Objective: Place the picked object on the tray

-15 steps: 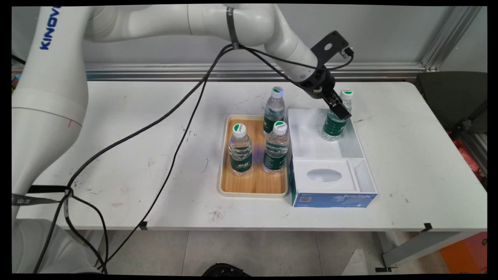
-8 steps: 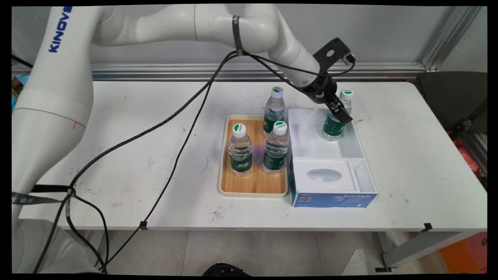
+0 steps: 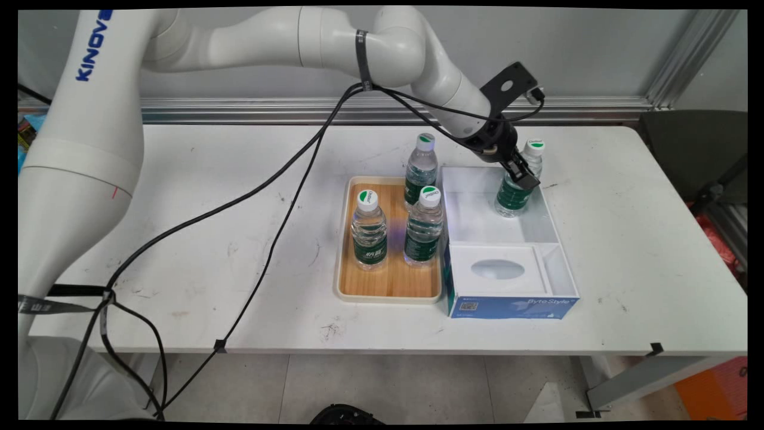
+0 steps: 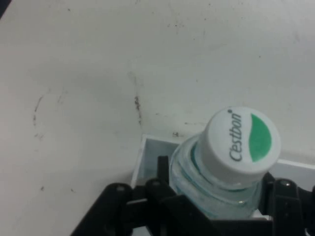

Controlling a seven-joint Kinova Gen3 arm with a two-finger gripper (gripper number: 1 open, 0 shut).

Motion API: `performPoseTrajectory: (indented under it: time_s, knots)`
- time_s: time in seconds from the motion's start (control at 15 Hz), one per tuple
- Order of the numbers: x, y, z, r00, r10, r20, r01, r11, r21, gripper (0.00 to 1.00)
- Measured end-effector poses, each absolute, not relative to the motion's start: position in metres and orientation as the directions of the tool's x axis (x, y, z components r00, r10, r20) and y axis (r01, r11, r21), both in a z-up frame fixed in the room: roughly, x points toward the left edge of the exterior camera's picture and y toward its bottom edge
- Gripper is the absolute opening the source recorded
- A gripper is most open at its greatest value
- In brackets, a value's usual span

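Observation:
A clear water bottle (image 3: 510,200) with a green label and a white cap stands in the far right corner of an open white box (image 3: 552,222), leaning slightly to the right. My gripper (image 3: 520,176) comes down from the upper left and is shut on this bottle just below its neck. In the hand view the cap of the bottle (image 4: 241,142), lettered Cestbon, sits between the black fingers (image 4: 162,169), with my gripper (image 4: 216,199) pressed against the shoulder. The box corner and white table lie beyond it.
A wooden tray (image 3: 394,280) lies left of the box with two bottles (image 3: 368,230) (image 3: 423,227) in front and a third (image 3: 421,164) at its back edge. The box's near part holds a white insert (image 3: 495,269) with an oval hollow. Black cables (image 3: 268,239) trail across the table's left.
The hand has come down a little and shifted right along the bottle. The bottle's cap has tipped slightly to the right; its base stays in the box.

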State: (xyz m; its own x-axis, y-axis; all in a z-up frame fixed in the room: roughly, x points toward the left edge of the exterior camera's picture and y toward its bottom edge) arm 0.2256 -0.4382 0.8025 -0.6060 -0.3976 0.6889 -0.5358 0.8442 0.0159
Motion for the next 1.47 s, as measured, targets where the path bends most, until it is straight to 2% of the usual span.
performPoseTrajectory:
  time_s: [0.2,0.67,1.07,1.47]
  knots:
    - [0.227,-0.436,0.809,-0.602,-0.395,0.694,-0.539,0.842,0.012,0.00]
    - [0.238,-0.420,0.858,-0.595,-0.382,0.707,-0.548,0.836,-0.010,0.00]
    - [0.263,-0.380,0.902,-0.594,-0.423,0.684,-0.573,0.819,0.009,0.00]
    - [0.293,-0.335,0.921,-0.621,-0.451,0.641,-0.576,0.817,0.018,0.00]
